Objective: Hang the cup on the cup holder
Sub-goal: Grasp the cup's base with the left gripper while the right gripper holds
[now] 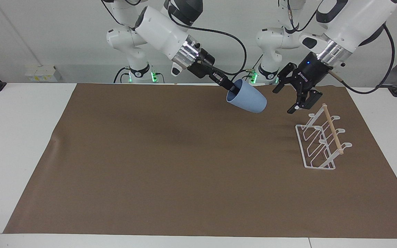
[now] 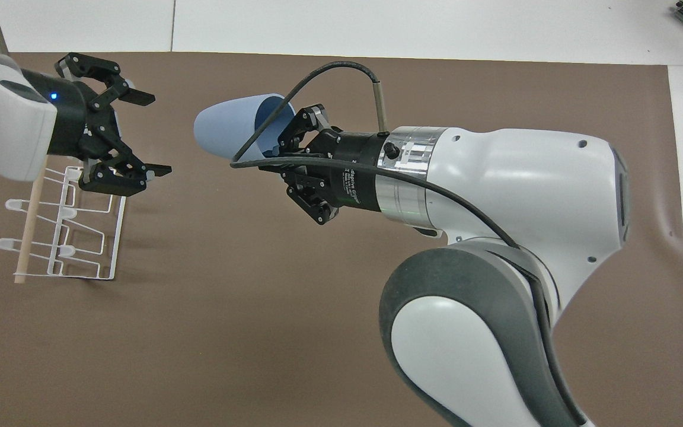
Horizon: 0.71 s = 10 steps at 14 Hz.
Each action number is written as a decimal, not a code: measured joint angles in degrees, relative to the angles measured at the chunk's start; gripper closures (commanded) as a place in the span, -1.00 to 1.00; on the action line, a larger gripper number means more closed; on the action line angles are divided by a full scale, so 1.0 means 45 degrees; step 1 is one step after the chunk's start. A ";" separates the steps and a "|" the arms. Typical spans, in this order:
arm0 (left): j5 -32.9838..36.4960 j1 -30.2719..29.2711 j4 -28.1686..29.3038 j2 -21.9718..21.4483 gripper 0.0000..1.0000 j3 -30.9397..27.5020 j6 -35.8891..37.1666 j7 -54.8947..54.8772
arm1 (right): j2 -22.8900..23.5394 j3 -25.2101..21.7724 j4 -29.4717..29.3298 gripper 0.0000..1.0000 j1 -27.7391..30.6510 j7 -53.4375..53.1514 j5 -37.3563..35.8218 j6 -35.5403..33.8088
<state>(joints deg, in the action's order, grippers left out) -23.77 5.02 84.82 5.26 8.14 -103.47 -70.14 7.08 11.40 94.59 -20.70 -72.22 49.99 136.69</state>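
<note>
The light-blue cup (image 1: 248, 100) (image 2: 226, 126) hangs tilted in the air over the brown mat, its base pointing toward the left arm's end. My right gripper (image 1: 232, 89) (image 2: 276, 145) is shut on its rim, one finger inside and one outside. The white wire cup holder (image 1: 317, 146) (image 2: 83, 240), with a wooden dowel on top, stands on the mat at the left arm's end. My left gripper (image 1: 284, 100) (image 2: 159, 135) is open and holds nothing. It hangs in the air between the cup's base and the holder, its fingers turned toward the cup.
The brown mat (image 1: 150, 172) (image 2: 229, 332) covers most of the white table (image 1: 19, 137). The right arm's bulky elbow and a black cable (image 2: 318, 68) fill much of the overhead view. A small white box (image 1: 40, 73) sits at the table edge nearest the robots.
</note>
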 measured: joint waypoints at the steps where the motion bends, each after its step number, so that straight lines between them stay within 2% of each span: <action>1: 0.0000 -0.0010 -0.0471 0.0365 -1.00 0.0162 0.0102 -0.0024 | 0.0000 0.0000 0.0000 1.00 0.0006 0.0000 0.0000 0.0000; 6: 0.0002 -0.0026 -0.2066 0.1225 -1.00 0.1060 0.0241 -0.0024 | 0.0000 -0.0019 0.0001 1.00 0.0018 0.0001 -0.0001 0.0001; 10: 0.0002 0.0001 -0.2366 0.1313 -1.00 0.1500 0.0246 -0.0023 | 0.0000 -0.0064 0.0004 1.00 0.0031 0.0002 -0.0001 0.0001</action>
<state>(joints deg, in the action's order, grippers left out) -23.76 5.03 74.18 11.17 14.89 -102.36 -70.24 7.08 11.11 94.61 -20.56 -72.21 49.99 136.69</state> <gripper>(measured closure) 0.000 0.952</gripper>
